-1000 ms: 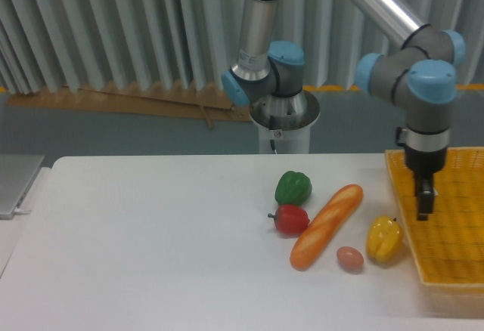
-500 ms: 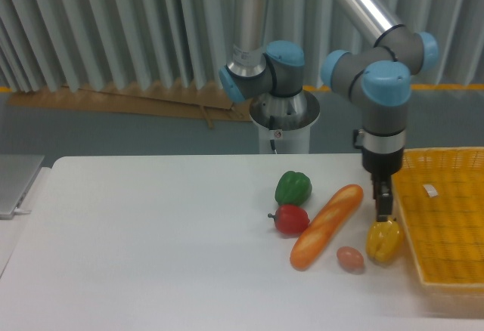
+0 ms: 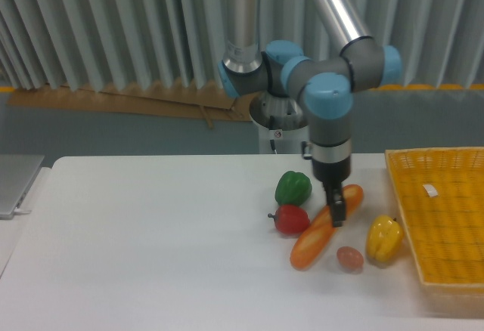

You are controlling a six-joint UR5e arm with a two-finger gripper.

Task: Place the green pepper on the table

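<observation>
Since the earlier frames the arm has swung leftward, away from the yellow woven basket (image 3: 446, 225) and past the yellow pepper (image 3: 383, 239), so that the gripper (image 3: 336, 211) now hangs over the upper part of the baguette (image 3: 321, 229). Its fingers point straight down and look dark and narrow from this angle; whether they are apart or together cannot be told, and nothing is seen held in them.

The green pepper (image 3: 293, 188) sits on the white table (image 3: 144, 248), just left of the gripper and apart from it. Directly in front of it, nearly touching, lies the red pepper (image 3: 290, 220), whose right side meets the baguette. The baguette runs diagonally from near the basket side down toward the front. A small brownish egg-shaped item (image 3: 349, 258) rests between the baguette's lower end and the yellow pepper. The basket stands at the table's right edge with a small white scrap inside.
</observation>
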